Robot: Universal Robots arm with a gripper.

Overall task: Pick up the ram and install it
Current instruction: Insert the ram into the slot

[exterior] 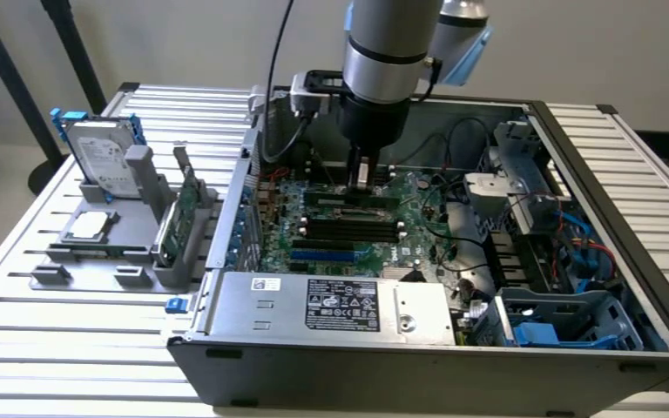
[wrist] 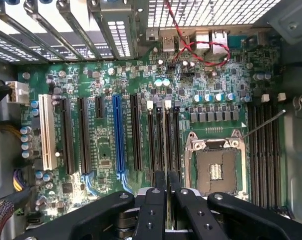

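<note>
My gripper [exterior: 361, 185] reaches straight down into the open computer case [exterior: 613, 261], over the row of black memory slots [exterior: 347, 228] on the motherboard [exterior: 422, 218]. It is shut on the ram [exterior: 337, 198], a thin green stick held on edge above the slots. In the wrist view the two black fingers [wrist: 154, 200] sit close together with the ram [wrist: 166, 137] edge-on between them. It is lined up along one of the slots, with a white latch [wrist: 167, 104] at that slot's far end.
On the exterior view's left, a grey holder [exterior: 50, 277] carries a silver hard drive in a blue frame [exterior: 100, 152], a broad green card [exterior: 178, 218] and a small silver chip [exterior: 91, 225]. The power supply [exterior: 334, 305], drive cages [exterior: 567, 318] and cables crowd the case. An open processor socket [wrist: 215, 170] lies beside the slots.
</note>
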